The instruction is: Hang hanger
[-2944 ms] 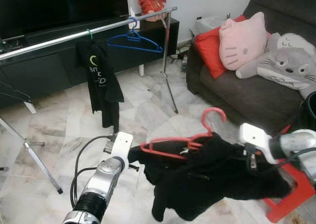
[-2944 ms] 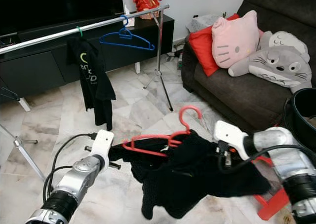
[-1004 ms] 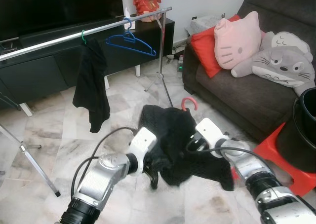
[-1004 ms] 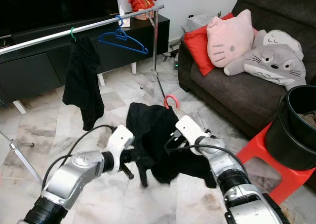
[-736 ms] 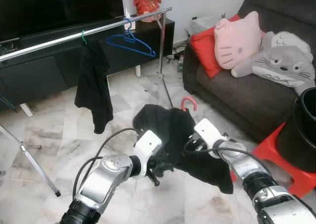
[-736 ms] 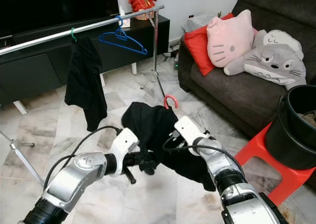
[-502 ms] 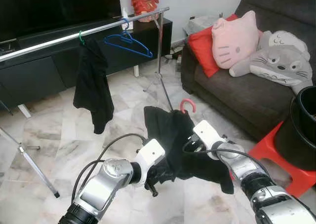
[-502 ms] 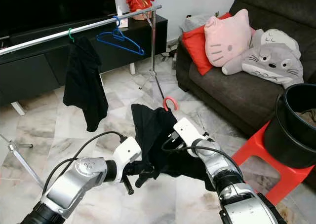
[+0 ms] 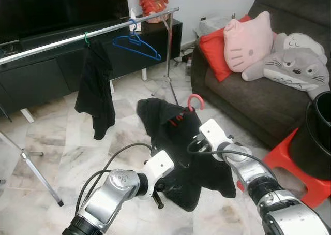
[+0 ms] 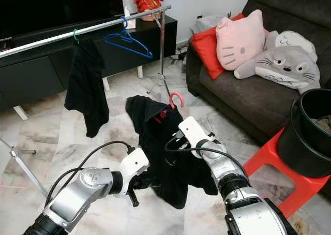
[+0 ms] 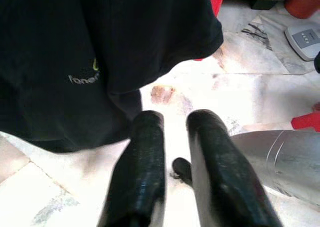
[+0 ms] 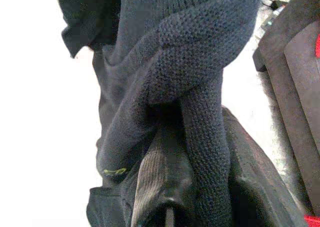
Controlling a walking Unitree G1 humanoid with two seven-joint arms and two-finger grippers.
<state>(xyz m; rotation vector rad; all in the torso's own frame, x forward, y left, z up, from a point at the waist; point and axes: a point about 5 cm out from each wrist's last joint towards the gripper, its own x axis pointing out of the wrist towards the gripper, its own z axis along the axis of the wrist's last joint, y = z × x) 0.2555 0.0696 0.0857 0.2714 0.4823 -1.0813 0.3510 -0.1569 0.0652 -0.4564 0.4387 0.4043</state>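
Note:
A red hanger (image 9: 195, 101) carries a black knitted garment (image 9: 178, 157), which hangs down in front of me at mid-height. My right gripper (image 9: 196, 138) is shut on the knit cloth below the hook, and in the right wrist view the knit (image 12: 200, 77) drapes over its fingers (image 12: 160, 182). My left gripper (image 9: 157, 194) is at the garment's left side. In the left wrist view its fingers (image 11: 145, 152) stand a narrow gap apart with bare floor between them. The silver clothes rail (image 9: 108, 29) runs across the back left.
On the rail hang a blue hanger (image 9: 137, 42) and a black shirt (image 9: 95, 90) on a green hook. The rack's tripod legs (image 9: 173, 90) stand on the marble floor. A dark sofa (image 9: 248, 95) with plush cushions, a red stool (image 9: 305, 167) and a black bucket (image 9: 319, 129) are on the right.
My right gripper has come down a little, and the garment now hangs straight down and the red shoulder shows. The left gripper has risen a little and no longer holds cloth.

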